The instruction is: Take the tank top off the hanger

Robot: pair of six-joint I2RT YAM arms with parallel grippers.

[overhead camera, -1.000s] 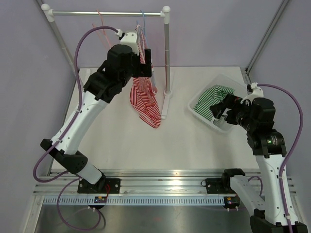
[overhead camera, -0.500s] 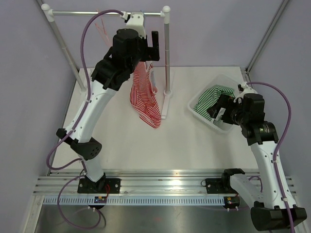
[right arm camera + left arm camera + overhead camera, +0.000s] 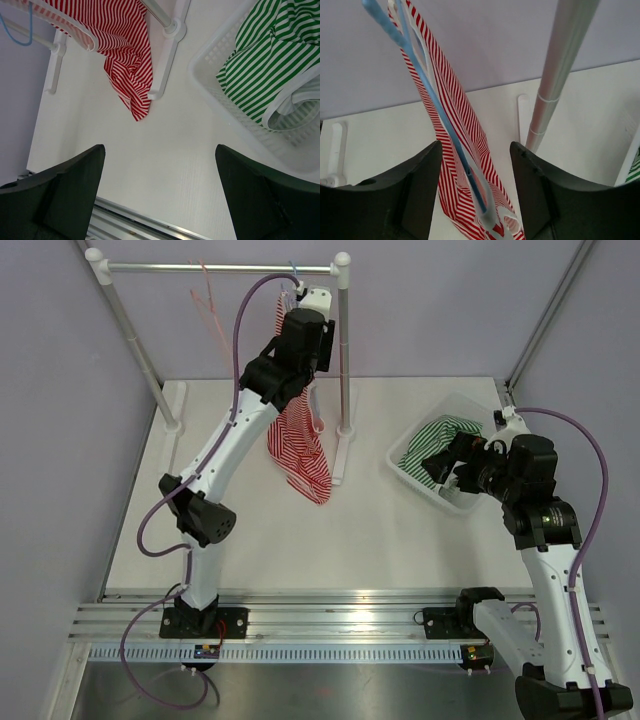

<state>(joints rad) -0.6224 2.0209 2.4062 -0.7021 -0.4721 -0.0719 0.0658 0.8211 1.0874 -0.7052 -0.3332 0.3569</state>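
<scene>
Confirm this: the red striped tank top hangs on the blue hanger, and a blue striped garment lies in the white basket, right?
No: the garment in the white basket is green striped, as the right wrist view shows. The tank top does hang on the blue hanger.

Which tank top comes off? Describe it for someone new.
Find the clothes rail at the back. Near its right post hangs a tank top on a blue hanger. It is red-and-white striped, unlike the green-striped garment in the white basket.

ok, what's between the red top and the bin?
Top view: only the rack post and its foot, right beside the red top; from there to the bin the table is bare.
</scene>
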